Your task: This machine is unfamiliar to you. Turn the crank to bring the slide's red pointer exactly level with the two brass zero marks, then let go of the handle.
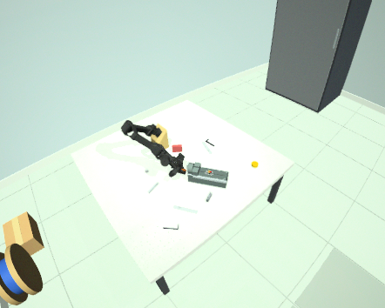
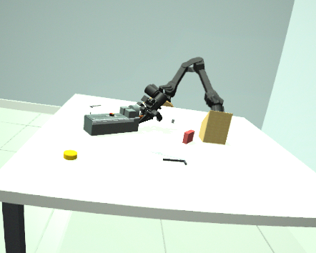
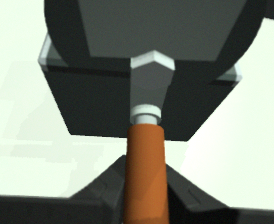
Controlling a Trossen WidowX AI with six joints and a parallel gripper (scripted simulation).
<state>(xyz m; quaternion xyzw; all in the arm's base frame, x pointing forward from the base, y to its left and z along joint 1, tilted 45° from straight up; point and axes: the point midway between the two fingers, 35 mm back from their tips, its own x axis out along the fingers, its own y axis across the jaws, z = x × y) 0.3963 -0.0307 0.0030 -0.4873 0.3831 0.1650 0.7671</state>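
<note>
The machine is a dark grey box with a slide along its top. The small red pointer shows near the middle of its top, too small to tell whether it is level with the brass marks. The crank arm hangs down from the machine's end face in the wrist view, with the orange handle at its lower end. My gripper is shut on the orange handle, with one finger on each side. The fingertips are partly hidden by the handle.
A tan block stands near the arm's base, with a red block beside it. A yellow disc and a black hex key lie on the table. Several small parts lie around the machine.
</note>
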